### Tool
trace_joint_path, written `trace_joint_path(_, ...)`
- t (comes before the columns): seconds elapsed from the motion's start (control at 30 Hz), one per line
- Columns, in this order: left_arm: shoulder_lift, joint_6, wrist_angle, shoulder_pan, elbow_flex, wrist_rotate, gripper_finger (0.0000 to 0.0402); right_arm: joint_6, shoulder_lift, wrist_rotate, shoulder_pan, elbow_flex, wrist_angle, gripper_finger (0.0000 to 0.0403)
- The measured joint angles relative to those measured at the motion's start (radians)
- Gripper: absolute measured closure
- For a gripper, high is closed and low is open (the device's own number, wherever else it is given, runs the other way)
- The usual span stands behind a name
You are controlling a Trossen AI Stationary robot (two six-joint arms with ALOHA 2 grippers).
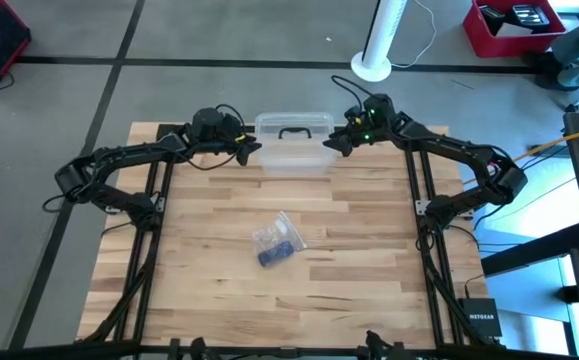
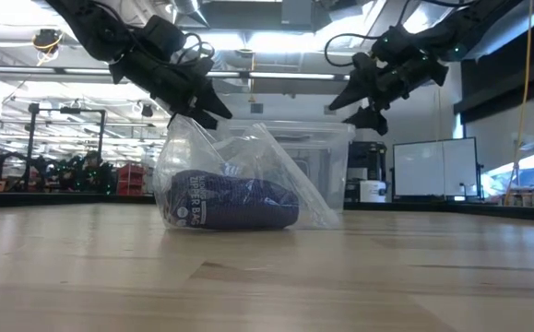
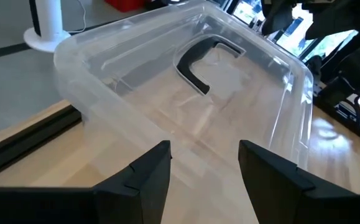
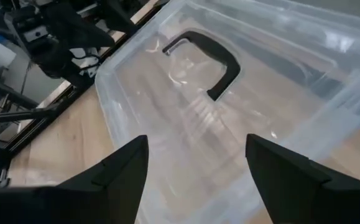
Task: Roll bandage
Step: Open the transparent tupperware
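Both arms reach in from the table's sides toward its far edge, elbows bent outward, wrists angled down at one clear plastic box (image 1: 293,143).

The left gripper (image 1: 248,150) hovers just beside the box's left end, raised above the table top. Its jaws stand apart with nothing between them; in the left wrist view the two dark fingers (image 3: 145,177) frame the box wall and touch nothing.

The right gripper (image 1: 335,143) hovers just beside the box's right end, also raised. Its jaws stand apart and empty; in the right wrist view the box lid lies between and beyond the fingers (image 4: 120,171).

The box stands upright at the far middle of the wooden table (image 1: 199,300), lid on. One black handle (image 4: 212,59) lies on the lid.

Count of items on the table: one box, one clear plastic bag (image 2: 239,180), one bandage (image 2: 234,205).

The bandage is a dark blue-purple roll lying inside the clear bag, near the table's centre, well apart from both grippers and nearer than the box. The bag rests on the table surface, crinkled, with its upper part standing up above the roll.
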Motion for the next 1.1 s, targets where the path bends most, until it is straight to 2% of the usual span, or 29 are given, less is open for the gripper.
trace_joint_path(0.17,-0.006,0.021,-0.009,0.0,0.0,0.0,0.0222,-0.012,-0.01,0.04,-0.008,0.001,-0.057,0.0134)
trace_joint_path(0.37,-0.003,0.032,-0.012,0.001,0.0,-0.013,0.0222,-0.114,-0.02,0.18,-0.006,0.006,-0.122,0.0134)
trace_joint_path(0.6,-0.002,0.031,-0.013,0.001,0.0,-0.023,0.0222,-0.106,-0.051,0.189,-0.007,0.016,-0.114,0.0134)
trace_joint_path(0.77,-0.002,0.031,-0.014,0.001,0.0,-0.023,0.0222,-0.124,-0.081,0.294,-0.009,0.026,-0.176,0.0134)
trace_joint_path(0.9,-0.002,0.031,-0.011,0.001,0.0,-0.024,0.0222,-0.144,-0.051,0.291,-0.007,0.024,-0.235,0.0134)
trace_joint_path(1.1,-0.002,0.031,-0.008,-0.01,0.0,-0.024,0.0222,-0.116,0.001,0.194,-0.006,0.013,-0.184,0.0134)
